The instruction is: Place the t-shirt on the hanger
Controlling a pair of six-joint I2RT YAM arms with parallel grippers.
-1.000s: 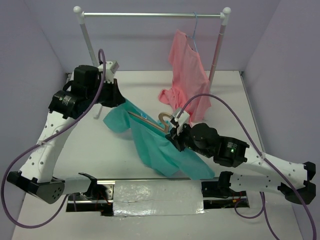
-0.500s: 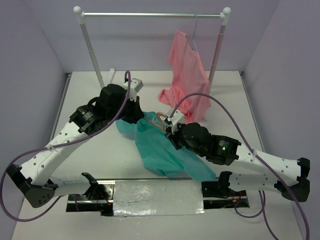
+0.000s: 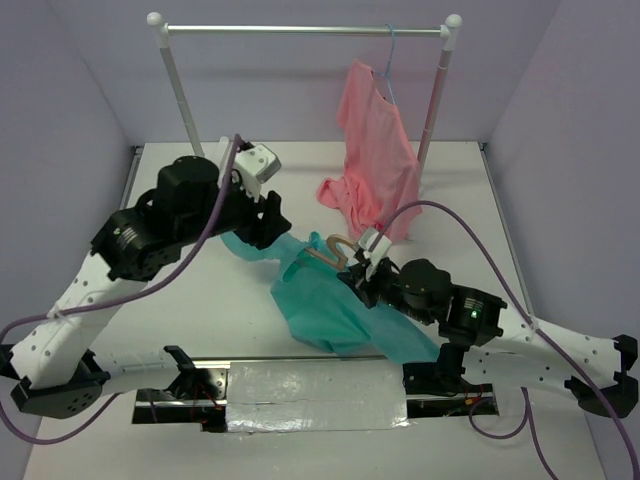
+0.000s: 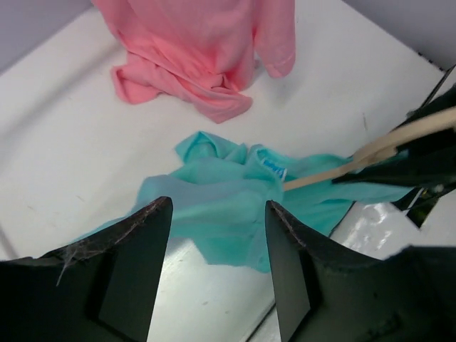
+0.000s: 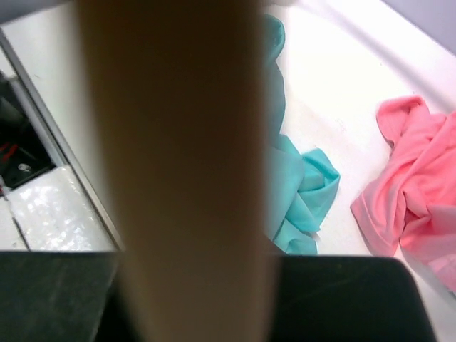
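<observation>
The teal t-shirt (image 3: 322,305) hangs crumpled above the white table, spreading from the centre toward the near edge. The tan wooden hanger (image 3: 335,247) sticks out of it with its curved hook up; in the left wrist view one hanger arm (image 4: 335,171) runs into the t-shirt's collar (image 4: 265,162). My right gripper (image 3: 357,268) is shut on the hanger, whose wood (image 5: 178,178) fills the right wrist view as a blur. My left gripper (image 3: 266,218) hovers over the t-shirt's left end, jaws open (image 4: 217,206), with nothing between them and teal cloth (image 4: 214,203) below.
A clothes rack (image 3: 300,30) with white posts stands at the back. A pink shirt (image 3: 375,140) hangs from it on a thin blue wire hanger (image 3: 390,60) and trails onto the table (image 4: 192,64). A shiny strip (image 3: 315,395) runs along the near edge between the arm bases.
My left gripper has opened and let go of the t-shirt's edge, which stays up on the hanger. The right gripper has shifted slightly right with the hanger.
</observation>
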